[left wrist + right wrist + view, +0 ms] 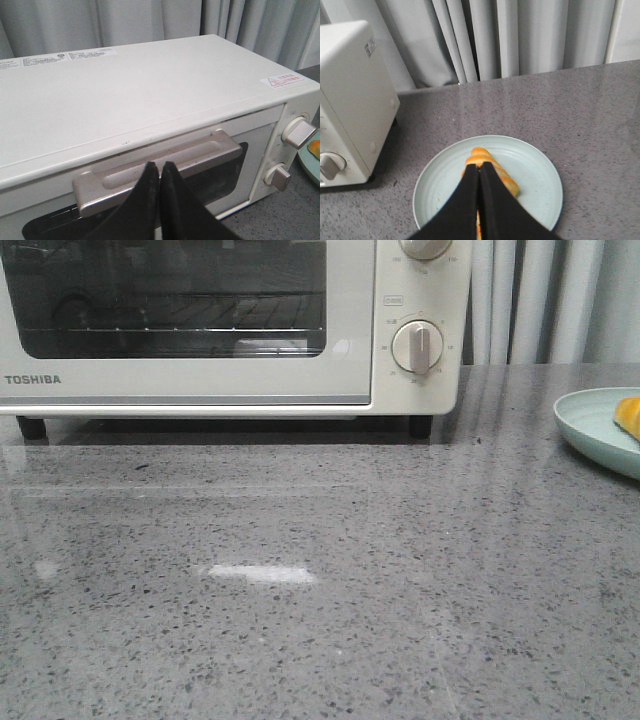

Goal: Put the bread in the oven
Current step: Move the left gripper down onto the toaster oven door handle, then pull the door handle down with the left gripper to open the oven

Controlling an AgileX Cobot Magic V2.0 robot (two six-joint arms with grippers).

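The cream-white oven [200, 390] stands at the back left of the counter with its glass door closed; the wire rack shows through the window. In the left wrist view my left gripper [159, 165] is shut with nothing between its fingers, its tips just in front of the oven's door handle [200, 155]. The bread [485, 156], striped orange and pale yellow, lies on a mint-green plate [535, 180] to the right of the oven. My right gripper [479, 167] hangs shut over the bread and hides much of it. Neither gripper appears in the front view, where only an end of the bread [628, 415] shows.
The plate [590, 425] is cut off by the front view's right edge. Round beige knobs [417, 347] sit on the oven's right panel. Grey curtains [520, 40] hang behind the speckled grey counter [320, 590].
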